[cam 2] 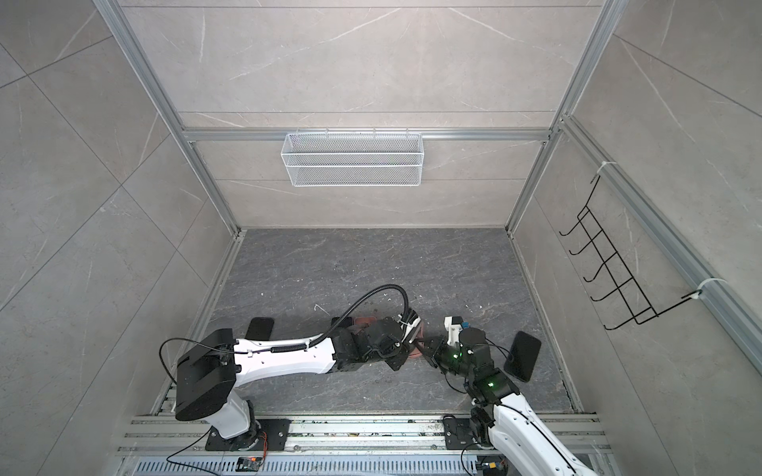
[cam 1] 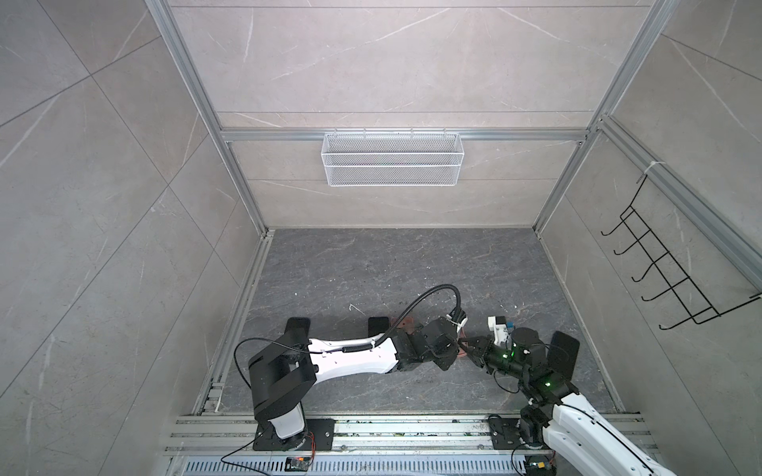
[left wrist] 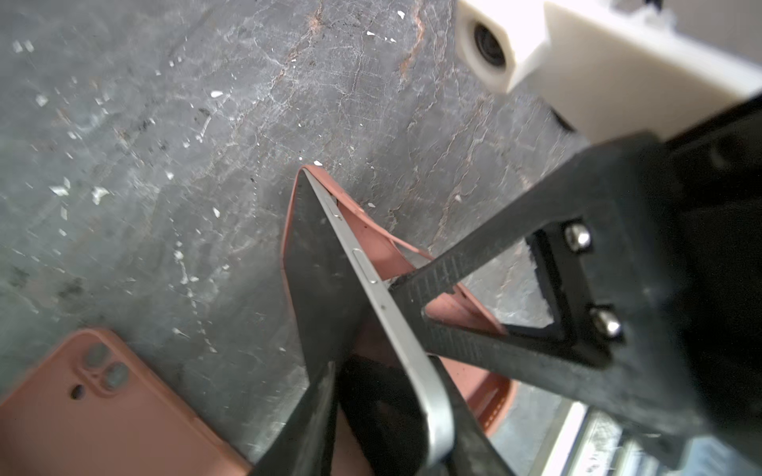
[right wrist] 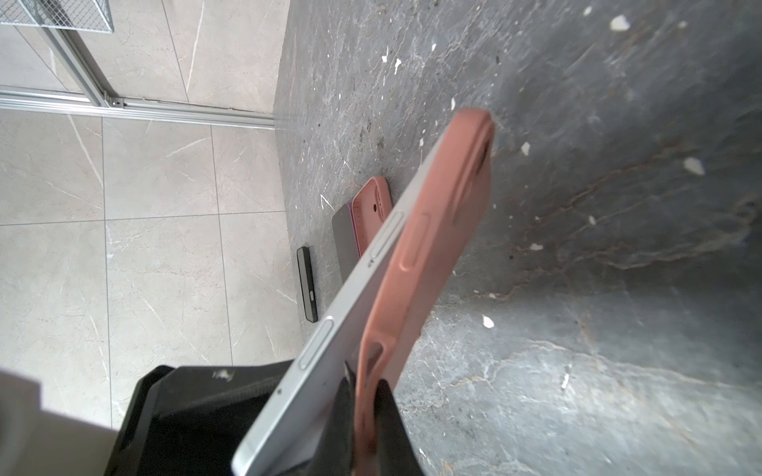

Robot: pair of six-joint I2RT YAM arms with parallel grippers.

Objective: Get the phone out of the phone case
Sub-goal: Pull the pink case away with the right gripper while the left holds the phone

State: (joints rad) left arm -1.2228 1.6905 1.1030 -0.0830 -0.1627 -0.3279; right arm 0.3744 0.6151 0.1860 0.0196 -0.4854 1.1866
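The phone, silver-edged with a dark screen, stands tilted off the floor, half out of the pink phone case. My left gripper is closing on the phone's near end, one finger on the screen side and one on the back side. My right gripper is shut on the side wall of the case, which is peeled away from the phone along that edge; the far end still wraps the phone. In both top views the two grippers meet near the front middle of the floor.
A second pink case lies flat beside the left arm, next to a dark phone. Other black phones lie at the left and right. A white mesh basket hangs on the back wall; a black hook rack hangs on the right wall.
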